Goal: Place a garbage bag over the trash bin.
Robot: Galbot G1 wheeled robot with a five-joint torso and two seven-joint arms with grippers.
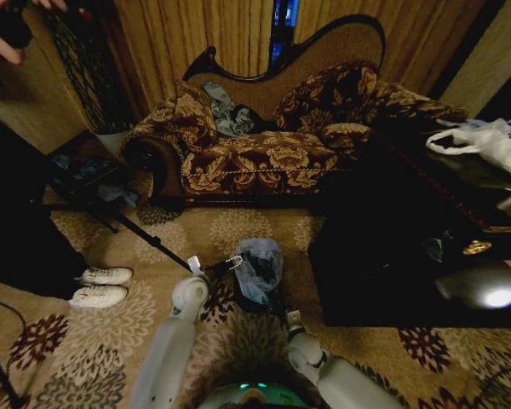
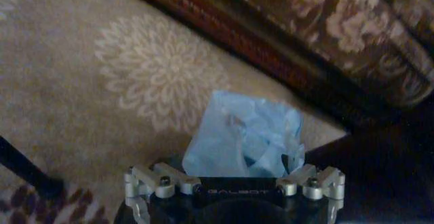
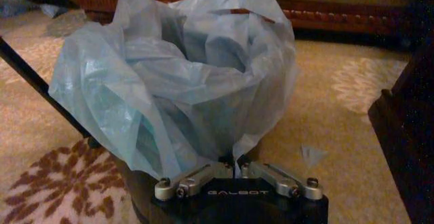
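garbage bag [image 3: 176,82] | pinched by right gripper [image 3: 236,164] | light blue

The room was dim and warm-toned. Glare shone on the dark table [image 1: 494,294], shadows pooled around it, and both wrist views were soft and blurred.

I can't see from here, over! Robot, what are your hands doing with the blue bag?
Right gripper shut on garbage bag. Left gripper open at bag's edge. Bag spread open over trash bin. Nothing blocking.
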